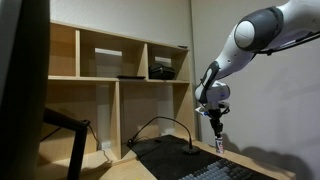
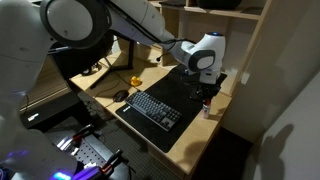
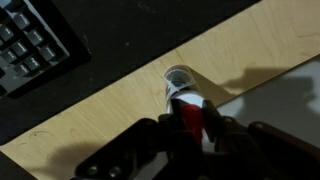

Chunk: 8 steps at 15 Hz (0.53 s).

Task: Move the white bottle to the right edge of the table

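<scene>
The white bottle (image 3: 180,93), slim with a dark-and-red label band and a red cap, stands upright on the bare strip of the pale wood table (image 3: 100,125), close to the table's edge. My gripper (image 3: 190,128) comes down from above, its two fingers shut on the red cap. In both exterior views the gripper (image 1: 216,122) (image 2: 207,93) sits right over the bottle (image 1: 220,145) (image 2: 208,109). I cannot tell whether the bottle's base touches the wood or hangs just above it.
A black mat (image 3: 130,40) with a keyboard (image 2: 155,108) lies beside the bottle. A mouse (image 2: 120,95) and a small yellow object (image 2: 135,82) lie further along the table. A light-wood cubby shelf unit (image 1: 110,75) stands behind, with a black cable (image 1: 160,124).
</scene>
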Each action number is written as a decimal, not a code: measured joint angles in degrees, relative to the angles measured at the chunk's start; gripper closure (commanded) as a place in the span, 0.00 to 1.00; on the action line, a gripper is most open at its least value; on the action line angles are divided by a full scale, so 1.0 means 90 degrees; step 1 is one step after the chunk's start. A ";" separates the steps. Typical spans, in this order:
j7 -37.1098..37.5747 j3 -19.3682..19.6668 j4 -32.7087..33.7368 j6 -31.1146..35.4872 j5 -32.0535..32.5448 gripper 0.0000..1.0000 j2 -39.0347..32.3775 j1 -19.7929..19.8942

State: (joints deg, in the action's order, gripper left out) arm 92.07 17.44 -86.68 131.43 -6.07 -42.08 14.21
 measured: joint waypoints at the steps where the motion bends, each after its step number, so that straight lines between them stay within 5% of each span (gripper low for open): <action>1: 0.0061 0.0007 0.0055 -0.0006 0.0000 0.49 -0.0032 0.0003; 3: 0.0142 0.0007 0.0098 -0.0010 -0.0003 0.42 -0.0057 0.0018; 8: 0.0145 0.0006 0.0093 0.0077 -0.0162 0.06 0.0001 0.0082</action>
State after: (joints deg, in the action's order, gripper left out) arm 93.37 17.49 -85.85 132.13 -7.52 -42.07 14.95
